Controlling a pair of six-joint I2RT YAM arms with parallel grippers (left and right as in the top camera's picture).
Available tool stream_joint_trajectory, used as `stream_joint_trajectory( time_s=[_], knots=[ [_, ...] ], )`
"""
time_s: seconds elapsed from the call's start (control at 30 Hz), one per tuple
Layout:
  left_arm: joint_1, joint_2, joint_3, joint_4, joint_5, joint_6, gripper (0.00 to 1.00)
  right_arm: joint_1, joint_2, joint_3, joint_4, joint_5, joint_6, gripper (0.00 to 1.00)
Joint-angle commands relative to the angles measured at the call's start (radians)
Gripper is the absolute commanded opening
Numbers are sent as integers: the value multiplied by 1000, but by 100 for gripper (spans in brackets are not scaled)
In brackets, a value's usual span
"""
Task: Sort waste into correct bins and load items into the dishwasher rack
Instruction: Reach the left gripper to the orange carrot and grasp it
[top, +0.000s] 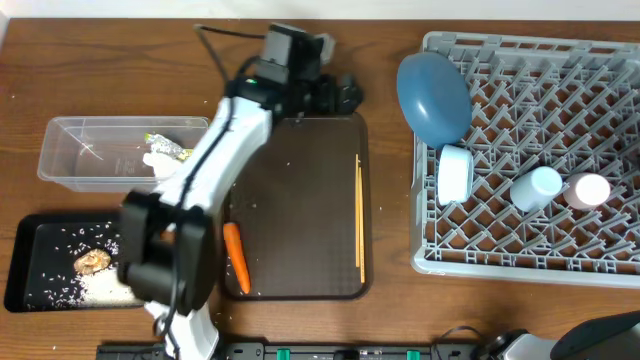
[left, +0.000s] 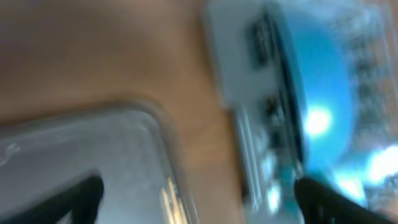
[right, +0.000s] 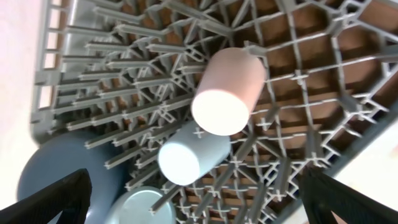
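A: What is seen on the worktop, largest first?

B: The dishwasher rack is set at the right. The brown serving tray is laid at the centre. At the left, the clear tub is placed to the rear and the black tray in front of it.

A: What is loaded in the rack?

B: The blue plate is stood on edge in the rear left corner. The white bowl is lodged just in front of it. The light blue cup and pink cup are set side by side further right.

A: How are the tools held?

B: The left tool is held over the rear right corner of the serving tray. Its fingers are spread and nothing is gripped, though its wrist view is blurred. The right tool is held over the rack with its fingers parted wide, and nothing is between them.

A: And the smaller things?

B: The chopsticks are laid along the serving tray's right side. The carrot is left at its front left corner. The tissue and wrapper are found at the tub's right end. The brown food piece is seen in the black tray, with rice grains scattered around it.
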Motion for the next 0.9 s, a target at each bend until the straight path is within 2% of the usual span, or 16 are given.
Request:
stream_joint_trajectory(
  time_s=[0.0,0.13,0.27,0.33,0.43,0.5,0.63,0.8,0.87],
  knots=[
    [-21,-85,5,-194,-207,122,98,37,-3,4,0,-101,-60,99],
    [-58,-119,5,-496,-392,121,98,157,-3,4,-28,-177,-181,96],
    [-66,-118,-3,-720,-412,109,95,343,-3,4,-45,-129,-259,94],
    [-60,-118,-13,-812,-422,72,95,435,-3,4,-38,-75,-257,95],
    [-56,-122,-35,-902,-539,-46,95,538,-3,4,-33,-27,-257,96],
    [-56,-134,-61,-927,-608,-116,95,575,-3,4,-30,-17,-253,96],
    [-56,-185,-166,-915,-613,-190,95,603,-3,4,-30,-18,-251,97],
    [-29,-308,-422,-766,-608,-272,95,603,-3,4,-32,-18,-246,97],
    [8,-351,-516,-679,-563,-261,93,603,-3,4,-30,-18,-246,98]
  ],
)
